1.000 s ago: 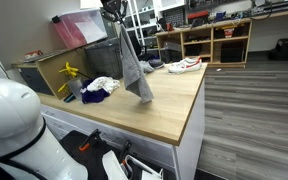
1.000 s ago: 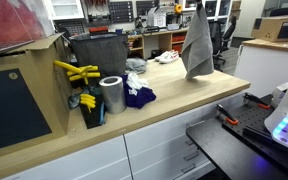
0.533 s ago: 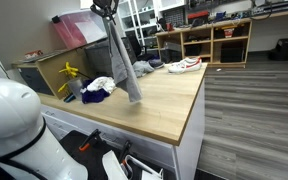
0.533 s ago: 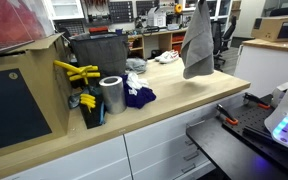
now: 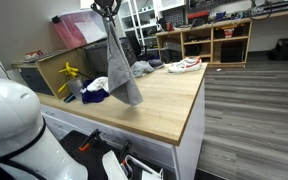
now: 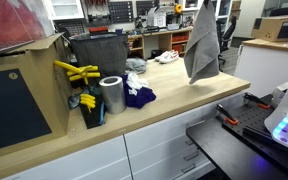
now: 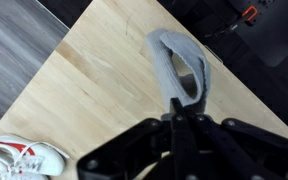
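A grey cloth hangs in the air above the wooden table, pinched at its top by my gripper, which is shut on it. The same grey cloth dangles clear of the tabletop, and my gripper sits just above the top edge of that picture. In the wrist view the closed fingers meet on the cloth, which droops toward the wood below.
A pile of white and dark blue clothes lies by a dark bin. A silver can and yellow objects stand near it. A red-and-white shoe rests at the far table edge, and the shoe also appears in the wrist view.
The gripper has carried the hanging cloth sideways over the table, toward my side; the cloth swings slightly. The jaws stay shut.
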`<state>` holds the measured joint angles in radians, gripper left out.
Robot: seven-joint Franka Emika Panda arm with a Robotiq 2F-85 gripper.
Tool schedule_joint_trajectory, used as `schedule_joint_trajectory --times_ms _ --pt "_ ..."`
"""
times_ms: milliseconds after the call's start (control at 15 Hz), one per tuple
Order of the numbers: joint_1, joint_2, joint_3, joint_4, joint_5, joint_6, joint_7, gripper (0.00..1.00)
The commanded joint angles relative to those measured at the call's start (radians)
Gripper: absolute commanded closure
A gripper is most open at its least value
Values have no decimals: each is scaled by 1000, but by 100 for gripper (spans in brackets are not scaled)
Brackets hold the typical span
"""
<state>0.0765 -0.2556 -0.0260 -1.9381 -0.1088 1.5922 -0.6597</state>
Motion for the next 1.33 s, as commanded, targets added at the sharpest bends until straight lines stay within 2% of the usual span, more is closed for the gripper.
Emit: schedule_joint_trajectory --times_ms 0,600,933,1067,1267 --pt "-25 58 -4 -32 -35 124 83 99" --pt "-72 356 -2 -23 -44 439 258 99" --pt "-70 460 -10 31 -172 596 402 99" --pt "-66 492 -19 64 -224 633 492 99" --pt "-55 549 -37 138 -270 599 661 99"
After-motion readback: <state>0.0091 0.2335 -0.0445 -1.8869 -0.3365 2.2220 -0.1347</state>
